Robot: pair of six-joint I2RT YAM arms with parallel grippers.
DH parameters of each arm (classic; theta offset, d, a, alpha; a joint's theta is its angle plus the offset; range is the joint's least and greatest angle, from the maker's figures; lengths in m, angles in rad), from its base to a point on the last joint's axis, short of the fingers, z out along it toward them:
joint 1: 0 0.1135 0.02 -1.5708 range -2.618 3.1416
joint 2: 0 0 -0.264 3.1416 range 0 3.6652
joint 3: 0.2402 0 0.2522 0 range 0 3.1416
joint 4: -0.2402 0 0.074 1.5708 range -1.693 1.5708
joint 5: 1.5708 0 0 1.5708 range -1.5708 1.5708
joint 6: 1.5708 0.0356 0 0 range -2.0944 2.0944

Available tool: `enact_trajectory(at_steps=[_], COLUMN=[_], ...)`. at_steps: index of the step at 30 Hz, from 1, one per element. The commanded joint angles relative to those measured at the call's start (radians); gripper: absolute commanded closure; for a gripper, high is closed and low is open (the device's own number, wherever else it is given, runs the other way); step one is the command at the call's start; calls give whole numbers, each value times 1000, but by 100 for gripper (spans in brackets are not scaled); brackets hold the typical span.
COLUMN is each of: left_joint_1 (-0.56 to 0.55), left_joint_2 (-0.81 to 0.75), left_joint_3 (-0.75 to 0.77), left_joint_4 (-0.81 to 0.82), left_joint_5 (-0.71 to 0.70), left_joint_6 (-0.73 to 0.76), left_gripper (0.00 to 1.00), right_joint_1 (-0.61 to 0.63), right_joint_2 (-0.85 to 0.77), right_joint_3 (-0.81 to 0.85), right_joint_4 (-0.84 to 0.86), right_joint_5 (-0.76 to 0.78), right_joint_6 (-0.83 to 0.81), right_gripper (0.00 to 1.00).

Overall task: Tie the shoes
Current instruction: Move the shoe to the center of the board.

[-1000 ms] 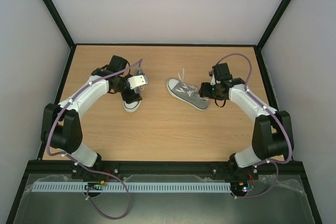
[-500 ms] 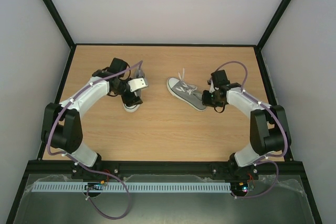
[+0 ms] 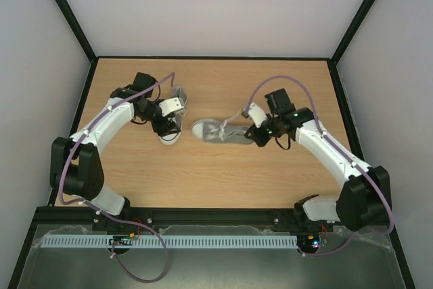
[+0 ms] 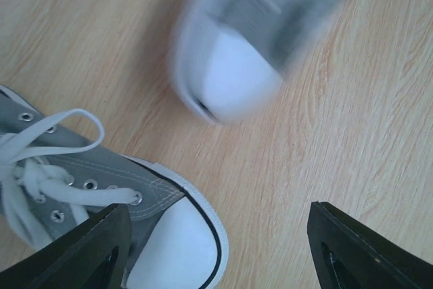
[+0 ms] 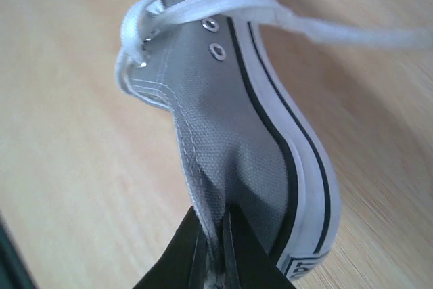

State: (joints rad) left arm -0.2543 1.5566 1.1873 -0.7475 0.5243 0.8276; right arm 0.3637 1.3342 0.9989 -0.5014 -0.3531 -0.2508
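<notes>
Two grey canvas shoes with white laces and toe caps lie on the wooden table. The left shoe (image 3: 169,133) (image 4: 95,191) sits under my left gripper (image 3: 164,118) (image 4: 220,258), which hovers open, its jaws wide over the toe cap and bare wood. My right gripper (image 3: 256,133) (image 5: 215,252) is shut on the heel edge of the right shoe (image 3: 218,131) (image 5: 237,140), pinching the canvas collar. That shoe lies near the table's middle with its toe pointing left, and it shows blurred in the left wrist view (image 4: 247,45). Its loose lace (image 5: 284,21) trails off to the right.
The wooden table (image 3: 216,181) is fenced by a black frame with white walls behind and at the sides. The two shoes' toes lie a short gap apart. A perforated white rail (image 3: 176,241) runs along the near edge by the arm bases.
My right gripper has closed on the right shoe's heel and dragged the shoe left toward the middle, turning it toe-left. The left arm has shifted slightly and stays open.
</notes>
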Motion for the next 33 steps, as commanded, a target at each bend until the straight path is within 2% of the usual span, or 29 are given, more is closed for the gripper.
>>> enact_trajectory(at_steps=[1,6,10,13,18,19,21,24,25,29,31,32,33], left_joint_1=[29,29,24,11,-2,-7,-23,-47,-57,-118,-156,-173,-191], left_joint_2=[-30,-36,-41,-42,-46,-46,-44,-46,-50,-65,-76,-80,-81], left_joint_3=[44,35,9,-13,-51,-60,-81,-121,-140,-212,-254,-274,-297], left_joint_4=[-81,-126,-110,-93,-63,-57,-47,-43,-42,-45,-48,-45,-34], left_joint_5=[68,120,166,177,160,152,133,123,121,90,68,57,42], left_joint_6=[54,99,91,81,72,73,75,93,102,143,176,190,198], left_gripper=[26,27,28,29,30,30,30,30,29,25,24,23,15], right_joint_1=[150,185,215,234,236,236,241,253,254,253,248,243,233], right_joint_2=[-25,115,287,391,488,507,540,540,527,456,405,373,334], right_joint_3=[79,248,452,524,539,538,527,477,463,409,382,366,342], right_joint_4=[-271,-381,-433,-388,-256,-230,-156,18,65,215,293,340,407], right_joint_5=[-81,151,285,311,228,235,261,293,291,314,321,311,294], right_joint_6=[-482,-667,-830,-922,-1001,-1012,-1039,-1049,-1045,-1000,-935,-876,-807], right_gripper=[99,99,99,99,99,96,82,49,45,43,43,39,37])
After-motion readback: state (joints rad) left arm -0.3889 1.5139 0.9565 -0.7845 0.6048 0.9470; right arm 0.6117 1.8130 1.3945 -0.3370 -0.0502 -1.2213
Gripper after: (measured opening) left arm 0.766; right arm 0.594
